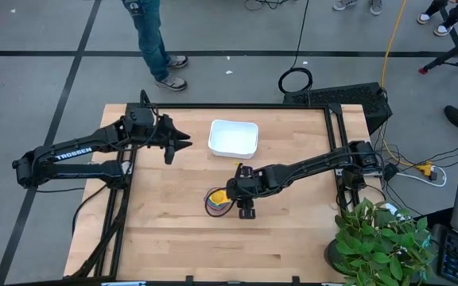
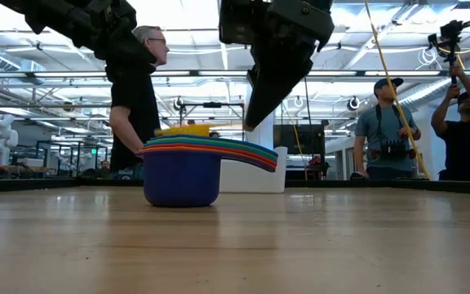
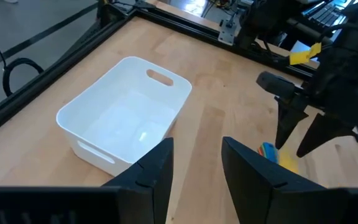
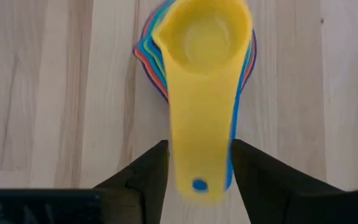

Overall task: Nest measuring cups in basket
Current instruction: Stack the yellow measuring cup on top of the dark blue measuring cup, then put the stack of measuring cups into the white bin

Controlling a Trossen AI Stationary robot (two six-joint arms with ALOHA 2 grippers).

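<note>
Right gripper (image 1: 247, 208) sits right over the cups (image 1: 217, 201), fingers spread with a gap, one on each side of the yellow cup's (image 4: 205, 81) handle. In the wrist view they straddle it and I don't think they're squeezing it, so nothing is held. The whole stack is on the table, well apart from the basket (image 1: 233, 137), which is empty.

Left gripper (image 1: 180, 143) hangs just beside the basket, fingers partly apart, holding nothing.

What could go wrong, my guess: the handles fan out and overhang to one side, so pinching only the yellow one probably lifts just the top cup and leaves the others behind. A grab on the handle bundle could tilt the stack, since all the weight is in the bowls. Smooth plastic on smooth plastic slides easily too.

Looks-wise: glossy hard plastic scoops, round bowls, flat handles with a hole at the end, navy outermost at the bottom. The basket is white and rounded, with cut-out grips. The table (image 1: 293, 246) is light wood.
</note>
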